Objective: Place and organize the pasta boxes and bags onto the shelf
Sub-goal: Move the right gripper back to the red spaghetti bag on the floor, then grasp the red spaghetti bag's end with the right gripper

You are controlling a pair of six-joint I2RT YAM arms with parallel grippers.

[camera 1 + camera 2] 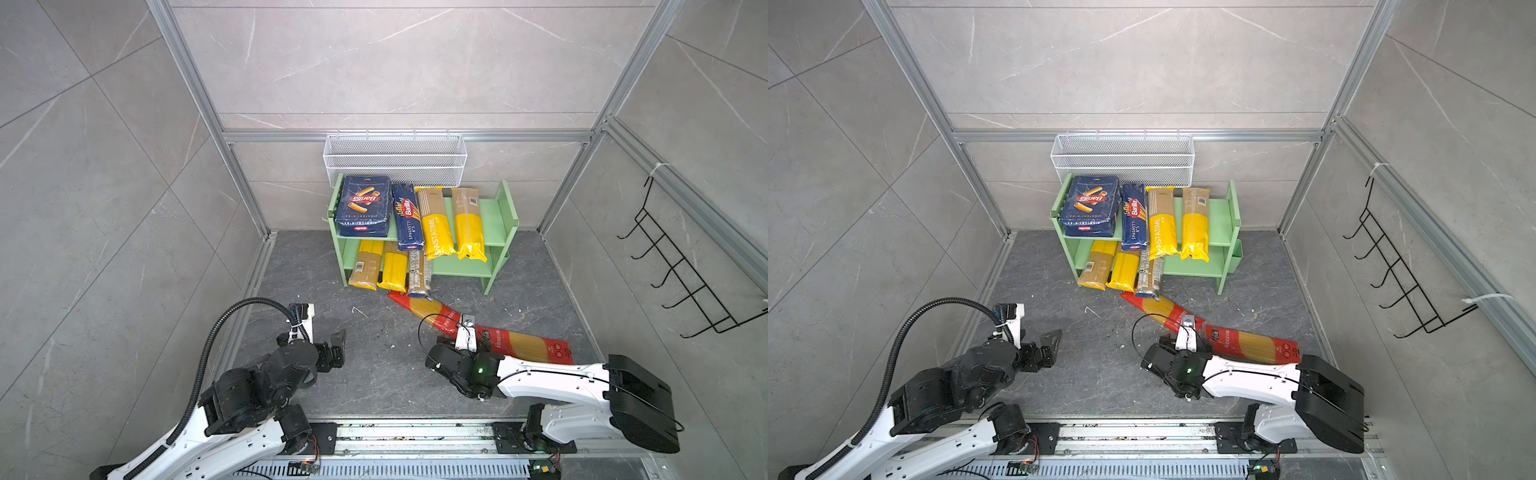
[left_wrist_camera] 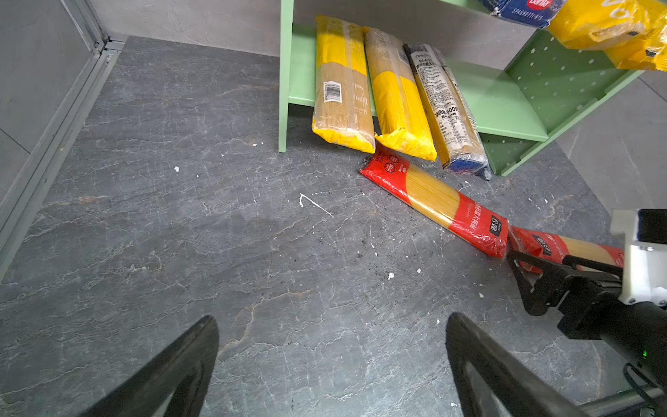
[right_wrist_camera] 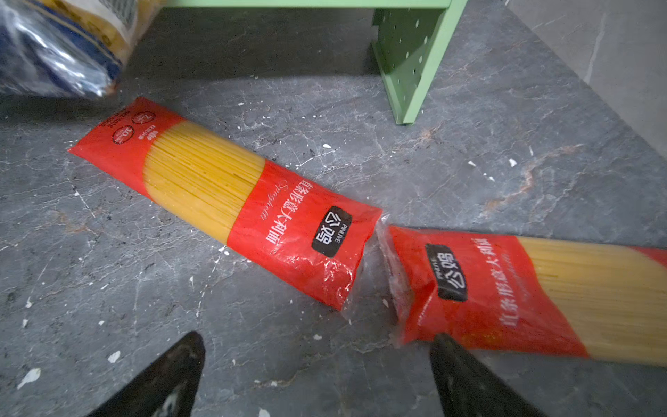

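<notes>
On the pale green shelf (image 1: 498,212), the top tier holds the wide Barilla box (image 1: 363,205), the narrow Barilla box (image 1: 407,218) and two yellow bags (image 1: 434,224) (image 1: 467,224). Two more yellow bags (image 1: 365,266) (image 1: 392,270) and a clear printed bag (image 1: 417,274) lean out of the lower tier. Two red-ended bags (image 3: 231,195) (image 3: 523,289) lie end to end on the floor. My right gripper (image 3: 317,339) is open, low beside where they meet, one fingertip at the nearer bag's edge. My left gripper (image 2: 332,317) is open over bare floor.
A white wire mesh basket (image 1: 395,160) hangs on the back wall just behind the shelf. A black wire hook rack (image 1: 681,274) is on the right wall. Pale crumbs dot the dark floor (image 2: 216,234). Aluminium frame rails line the floor's edges.
</notes>
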